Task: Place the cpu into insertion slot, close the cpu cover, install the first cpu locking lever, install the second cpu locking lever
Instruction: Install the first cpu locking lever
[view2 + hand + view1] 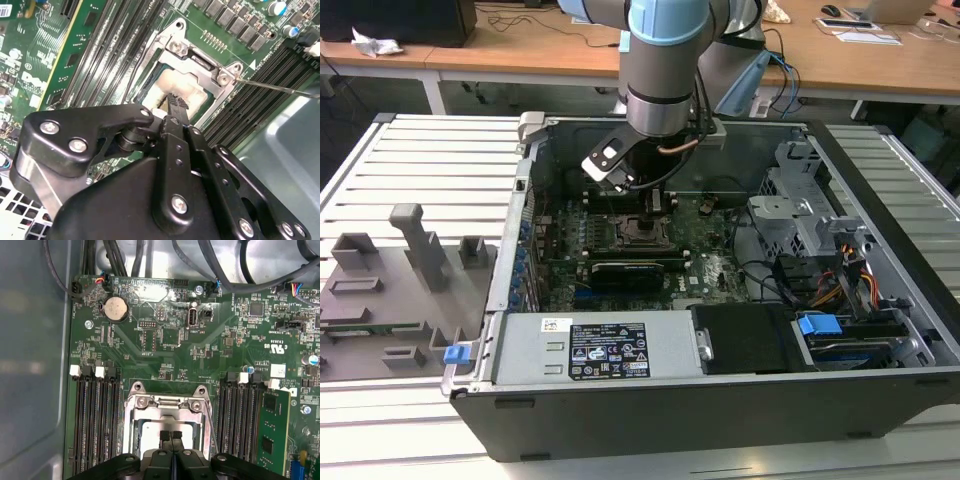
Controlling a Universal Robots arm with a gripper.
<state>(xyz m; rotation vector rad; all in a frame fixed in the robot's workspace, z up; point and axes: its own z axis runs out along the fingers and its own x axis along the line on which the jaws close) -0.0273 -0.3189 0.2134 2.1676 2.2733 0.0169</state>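
Inside the open computer case [880,405], the gripper [655,205] hung over the socket near the middle of the motherboard [165,350]. The cpu [147,432] lay flat in the socket, a pale, dull silver square with a smeared, slightly uneven top [165,82]. The cpu cover [150,412] lay down around it as a thin silvery frame, and the chip's top showed through its square window [200,67]. The gripper's [171,436] two black fingertips [175,102] were pressed together with nothing between them, over the chip's top; whether they touched it I could not tell. A thin wire locking lever [213,432] ran along one side of the frame, and in the second wrist view it stuck out past the socket's corner [280,87]. Rows of memory slots [95,420] stood just beside the socket on both sides, one holding a green module [272,430]. In the exterior view the drive cage [800,190] stood well apart on the exterior view's right.
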